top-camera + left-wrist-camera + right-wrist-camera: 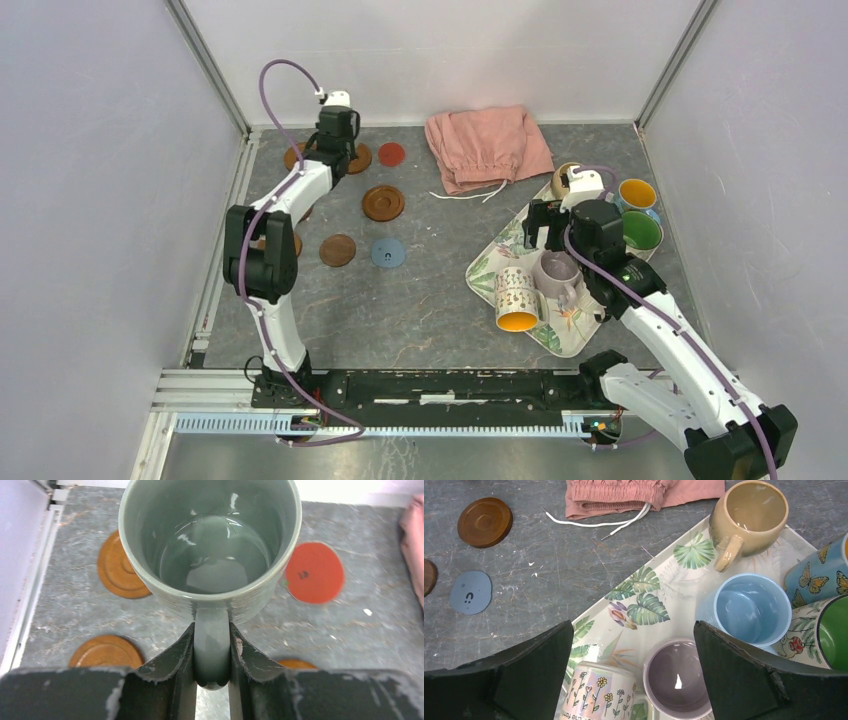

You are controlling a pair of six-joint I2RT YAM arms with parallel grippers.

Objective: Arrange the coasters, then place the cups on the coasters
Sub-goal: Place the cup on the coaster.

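Placing a mug on the coasters, by my reading. The left gripper [212, 636] is clamped on the handle of the grey-green mug [210, 545] at the far left of the table [440, 300], in the back row of coasters.

- The mug hangs between a brown coaster [117, 565] and the red coaster [314, 572]. Whatever lies under it is hidden, and the mug is hanging, not seated.
- The mug is upright with its mouth up and its long axis vertical. The handle points back toward the arm bases, into the fingers.
- The right gripper [633, 630] is spread wide and holds nothing. It hangs over the tray [644, 587], just above the lilac mug [678, 677].

Next move, as I judge it: confirm the mug is centred over a coaster and lower it until the base rests flat. Then release the handle and draw straight back along the handle line, so the mug isn't dragged or tipped.
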